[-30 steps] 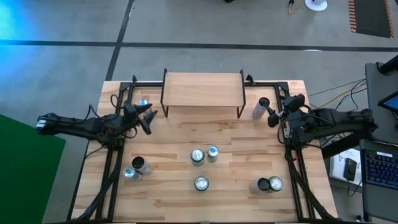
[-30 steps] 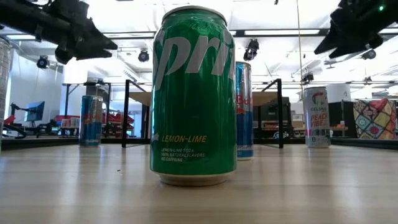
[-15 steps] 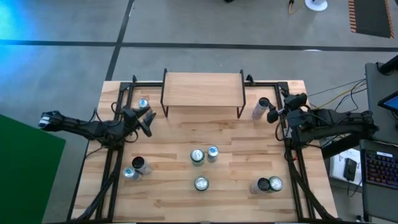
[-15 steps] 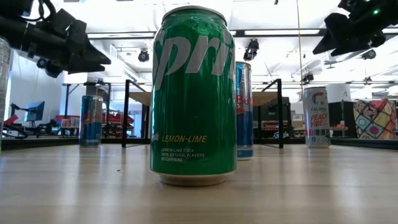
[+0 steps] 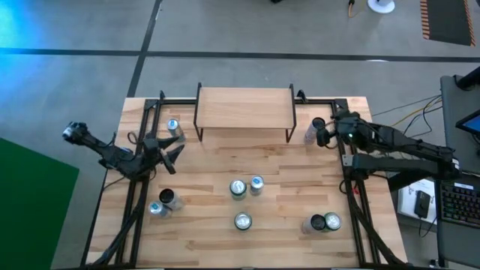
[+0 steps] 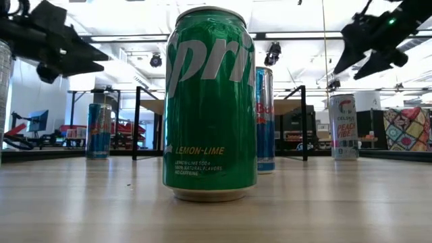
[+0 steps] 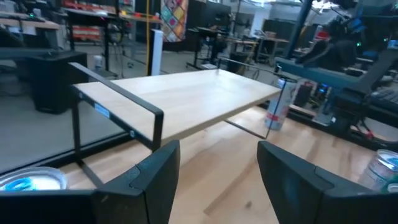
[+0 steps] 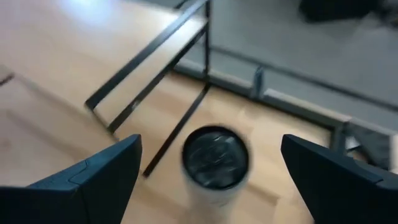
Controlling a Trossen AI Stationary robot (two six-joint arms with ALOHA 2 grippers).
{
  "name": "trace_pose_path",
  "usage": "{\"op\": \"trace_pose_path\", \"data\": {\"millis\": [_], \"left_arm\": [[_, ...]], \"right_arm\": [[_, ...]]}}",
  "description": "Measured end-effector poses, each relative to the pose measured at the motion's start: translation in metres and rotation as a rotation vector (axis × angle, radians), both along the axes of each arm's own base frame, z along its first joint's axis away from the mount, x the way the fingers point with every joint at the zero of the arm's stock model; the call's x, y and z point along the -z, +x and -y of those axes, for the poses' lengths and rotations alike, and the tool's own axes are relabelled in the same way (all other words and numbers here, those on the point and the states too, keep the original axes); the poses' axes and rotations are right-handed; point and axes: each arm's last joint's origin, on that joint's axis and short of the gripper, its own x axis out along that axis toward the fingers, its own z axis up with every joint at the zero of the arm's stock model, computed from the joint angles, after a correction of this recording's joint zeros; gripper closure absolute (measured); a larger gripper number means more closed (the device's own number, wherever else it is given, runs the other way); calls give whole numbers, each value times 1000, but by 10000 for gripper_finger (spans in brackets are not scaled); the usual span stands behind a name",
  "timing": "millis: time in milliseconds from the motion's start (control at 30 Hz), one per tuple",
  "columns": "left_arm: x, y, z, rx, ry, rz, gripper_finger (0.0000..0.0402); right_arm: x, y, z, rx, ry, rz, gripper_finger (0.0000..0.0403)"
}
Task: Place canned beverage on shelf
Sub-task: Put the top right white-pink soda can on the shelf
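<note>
Nine cans on the table (image 5: pixel 292 232): two at the back, one (image 5: pixel 173 126) left and one (image 5: pixel 313 130) right of the single shelf (image 5: pixel 244 107); two front left, three centre, two front right; two arms.

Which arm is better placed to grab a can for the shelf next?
The right. The right gripper hangs open directly above the peach can beside the shelf, which sits centred between its fingers in the right wrist view. The left gripper is also open, but its blue can lies off to its side.
</note>
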Motion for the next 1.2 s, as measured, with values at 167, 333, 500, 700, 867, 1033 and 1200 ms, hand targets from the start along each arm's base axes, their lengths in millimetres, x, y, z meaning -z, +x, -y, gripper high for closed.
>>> {"op": "trace_pose_path", "data": {"millis": [167,333,500,700,867,1033,1200], "left_arm": [[-4,-11,9,-5,-15,56,200],[-5,-21,15,-36,-11,75,200],[-5,-23,19,-22,-9,78,200],[-4,-22,20,-24,-17,84,200],[-4,-22,21,-24,-16,83,200],[-3,-22,20,-23,6,66,200],[-1,-22,20,-19,24,52,200]], "right_arm": [[9,10,15,-2,38,-81,29],[18,14,31,13,111,-141,29],[24,14,41,-4,183,-154,29],[25,15,42,-12,200,-155,29],[25,15,42,-12,202,-156,29],[27,13,41,-6,245,-149,29],[27,13,40,5,262,-136,29]]}}
